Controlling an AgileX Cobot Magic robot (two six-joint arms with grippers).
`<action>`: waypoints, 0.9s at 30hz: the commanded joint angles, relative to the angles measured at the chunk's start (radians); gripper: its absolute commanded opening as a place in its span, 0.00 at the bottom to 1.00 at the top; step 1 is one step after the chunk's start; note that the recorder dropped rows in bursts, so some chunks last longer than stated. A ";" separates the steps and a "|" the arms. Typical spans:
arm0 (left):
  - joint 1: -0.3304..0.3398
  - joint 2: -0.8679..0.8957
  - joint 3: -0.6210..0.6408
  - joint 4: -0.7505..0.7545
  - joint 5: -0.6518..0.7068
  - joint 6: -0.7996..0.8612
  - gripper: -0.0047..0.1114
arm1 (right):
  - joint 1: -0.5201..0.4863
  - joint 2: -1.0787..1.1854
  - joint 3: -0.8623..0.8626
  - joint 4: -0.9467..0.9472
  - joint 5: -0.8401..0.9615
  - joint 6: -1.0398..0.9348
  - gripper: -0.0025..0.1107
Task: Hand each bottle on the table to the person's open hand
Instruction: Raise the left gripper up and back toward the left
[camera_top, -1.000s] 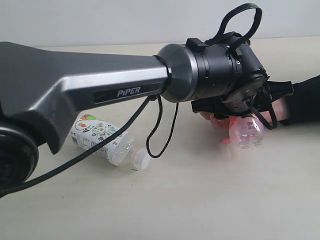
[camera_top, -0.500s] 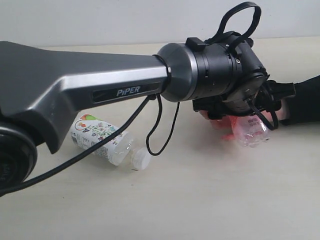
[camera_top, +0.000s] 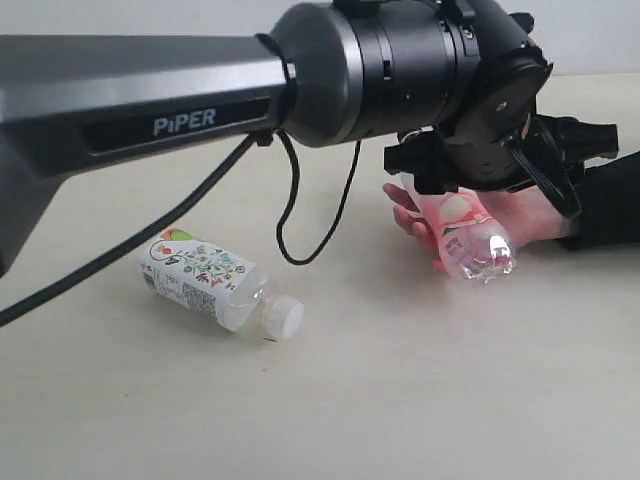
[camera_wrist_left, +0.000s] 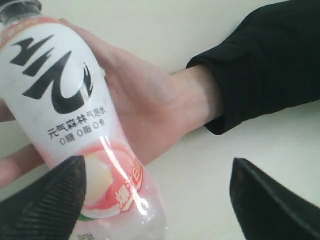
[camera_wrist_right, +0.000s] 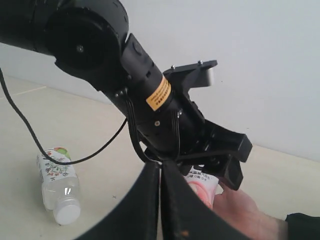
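The pink-white bottle (camera_wrist_left: 65, 100) is laid in the open hand (camera_wrist_left: 150, 100), cap pointed away from the wide-spread left pincer (camera_wrist_left: 156, 170); beige table (camera_wrist_left: 200, 200), white wall (camera_wrist_right: 250, 50).

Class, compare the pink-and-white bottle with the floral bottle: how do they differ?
The pink-and-white bottle rests on the person's open hand; the floral bottle lies on the table. The pink-and-white bottle has bold black lettering; the floral bottle small colourful prints. Both are clear plastic.
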 joint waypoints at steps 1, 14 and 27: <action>0.002 -0.051 -0.001 -0.004 0.012 0.104 0.69 | 0.001 -0.004 0.001 0.002 -0.010 -0.001 0.04; 0.002 -0.208 -0.001 0.000 0.155 0.314 0.14 | 0.001 -0.004 0.001 0.002 -0.010 0.001 0.04; 0.002 -0.246 -0.001 0.183 0.487 0.697 0.04 | 0.001 -0.004 0.001 0.002 -0.010 -0.001 0.04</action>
